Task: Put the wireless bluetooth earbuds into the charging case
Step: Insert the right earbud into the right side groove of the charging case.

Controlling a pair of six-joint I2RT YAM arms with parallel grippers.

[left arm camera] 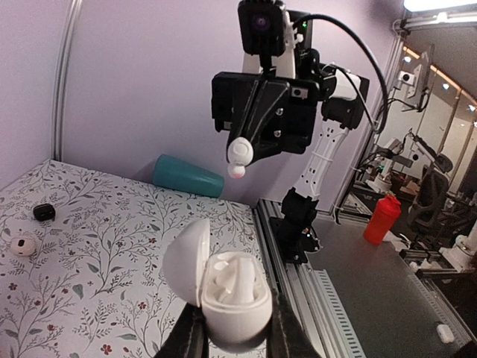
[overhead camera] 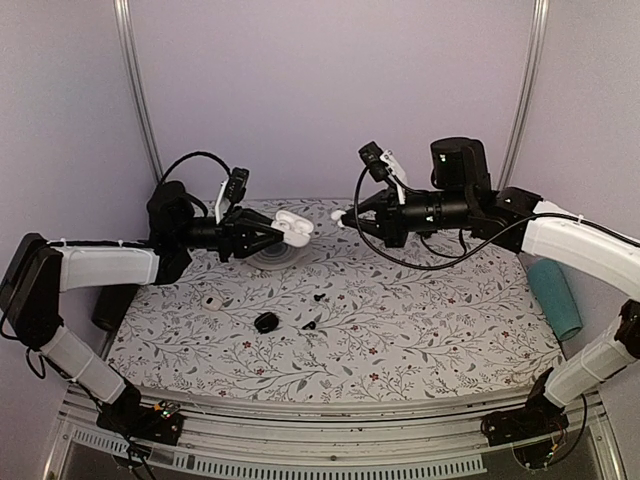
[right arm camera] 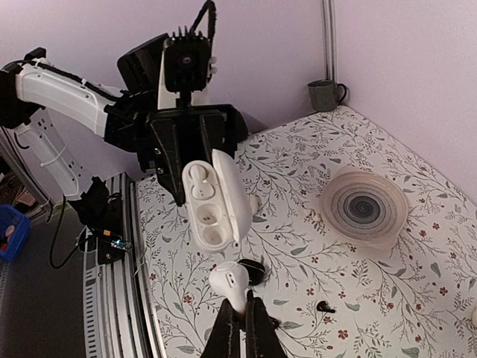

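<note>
My left gripper is shut on the white charging case, held above the table with its lid open. In the left wrist view the case sits between the fingers, lid swung left. One earbud lies in the upper slot; the lower slot is bare. My right gripper is shut on the stem of a second white earbud, its bulb facing the case. This earbud hangs a short gap right of the case, not touching it, and also shows as a held earbud.
A clear ribbed round dish lies on the floral table under the case. Small black bits and a black lump lie mid-table, a small white round piece at left. A teal cylinder lies at the right edge, a dark mug at the far left.
</note>
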